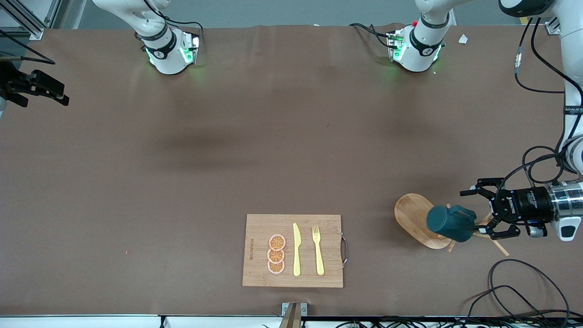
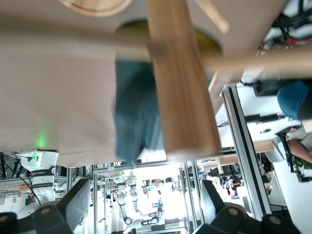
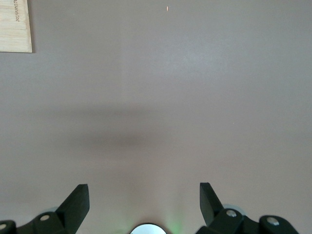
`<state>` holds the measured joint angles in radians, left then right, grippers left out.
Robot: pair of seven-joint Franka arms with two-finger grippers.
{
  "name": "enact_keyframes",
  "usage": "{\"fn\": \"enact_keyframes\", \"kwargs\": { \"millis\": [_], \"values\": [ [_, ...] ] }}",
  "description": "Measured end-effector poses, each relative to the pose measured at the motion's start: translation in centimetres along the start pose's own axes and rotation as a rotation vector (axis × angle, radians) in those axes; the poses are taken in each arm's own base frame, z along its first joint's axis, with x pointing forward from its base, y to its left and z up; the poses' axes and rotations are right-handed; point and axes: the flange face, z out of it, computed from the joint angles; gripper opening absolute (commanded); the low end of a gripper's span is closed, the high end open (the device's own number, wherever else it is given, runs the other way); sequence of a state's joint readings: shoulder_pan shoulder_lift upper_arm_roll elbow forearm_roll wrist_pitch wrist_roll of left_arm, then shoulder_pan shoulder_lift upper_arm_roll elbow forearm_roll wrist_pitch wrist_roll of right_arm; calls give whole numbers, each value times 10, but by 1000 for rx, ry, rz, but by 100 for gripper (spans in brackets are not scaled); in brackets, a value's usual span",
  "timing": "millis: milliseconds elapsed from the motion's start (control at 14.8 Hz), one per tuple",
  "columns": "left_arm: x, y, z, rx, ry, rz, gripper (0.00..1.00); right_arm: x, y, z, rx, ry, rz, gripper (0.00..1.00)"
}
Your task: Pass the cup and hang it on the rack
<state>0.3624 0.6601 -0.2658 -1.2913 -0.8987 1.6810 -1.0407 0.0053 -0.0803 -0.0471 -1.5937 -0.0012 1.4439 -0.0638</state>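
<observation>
On the brown table [image 1: 182,182], a dark teal cup [image 1: 448,222] hangs on the wooden rack [image 1: 412,214].

Front camera: looking down from high across the table [image 1: 182,159], facing both bases. Left wrist camera: sitting close against the rack [image 2: 183,78]. Right wrist camera: facing bare tabletop, sharing the board's [image 3: 14,27] corner.

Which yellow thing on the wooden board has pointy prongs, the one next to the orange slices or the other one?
The other one: the fork, nearer the board's metal handle. The knife beside the orange slices has a smooth blade.
</observation>
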Motion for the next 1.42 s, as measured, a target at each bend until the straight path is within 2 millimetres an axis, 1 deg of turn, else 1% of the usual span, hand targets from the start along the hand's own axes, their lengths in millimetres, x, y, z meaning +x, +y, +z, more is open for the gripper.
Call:
{"fn": "enact_keyframes", "kwargs": {
  "millis": [68, 203, 338, 541, 743, 811, 946, 1081, 1284, 1419],
  "values": [
    [-18, 2, 0, 3, 2, 28, 100, 0, 1, 0, 1, 0, 2, 100],
    [-61, 4, 3, 31, 37, 100, 100, 0, 1, 0, 1, 1, 3, 100],
    [-104, 1, 12, 86, 114, 185, 100, 0, 1, 0, 2, 1, 2, 100],
    [-164, -9, 35, 208, 306, 338, 100, 0, 1, 0, 2, 1, 2, 100],
    [-219, -22, 62, 369, 527, 603, 100, 0, 0, 0, 2, 1, 1, 100],
    [-233, -28, 66, 439, 599, 690, 100, 0, 0, 0, 1, 1, 0, 100],
    [-251, -42, 66, 579, 702, 809, 100, 0, 0, 0, 1, 1, 0, 100],
    [-267, -52, 57, 654, 747, 867, 100, 0, -1, -1, 1, 2, -1, 100],
    [-295, -69, 42, 734, 766, 976, 100, 0, -1, -1, 1, 2, -2, 100],
    [-304, -83, 33, 813, 789, 1030, 100, 0, -1, -1, 1, 2, -2, 100]
  ]
}}
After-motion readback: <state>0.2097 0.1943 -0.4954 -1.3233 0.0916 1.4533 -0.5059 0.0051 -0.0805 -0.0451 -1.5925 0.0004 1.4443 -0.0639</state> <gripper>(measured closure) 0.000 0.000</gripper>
